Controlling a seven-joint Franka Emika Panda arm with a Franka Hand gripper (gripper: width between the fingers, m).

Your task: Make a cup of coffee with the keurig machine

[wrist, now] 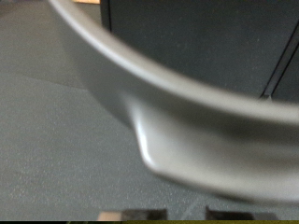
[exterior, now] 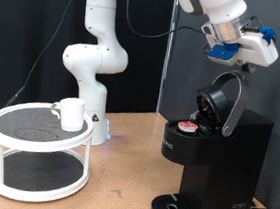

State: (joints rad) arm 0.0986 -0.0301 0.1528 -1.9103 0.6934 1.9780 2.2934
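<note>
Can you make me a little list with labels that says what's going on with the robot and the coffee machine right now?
machine: black keurig machine at the exterior view's right, lid tipped open
pod: small pod with a red top sitting in the open holder
cup: white cup on the top shelf of a round white stand, at the exterior view's left, not under the machine
gripper: gripper just above the raised lid, holding nothing I can see
wrist view: only a blurry silver curved rim, very close
</note>
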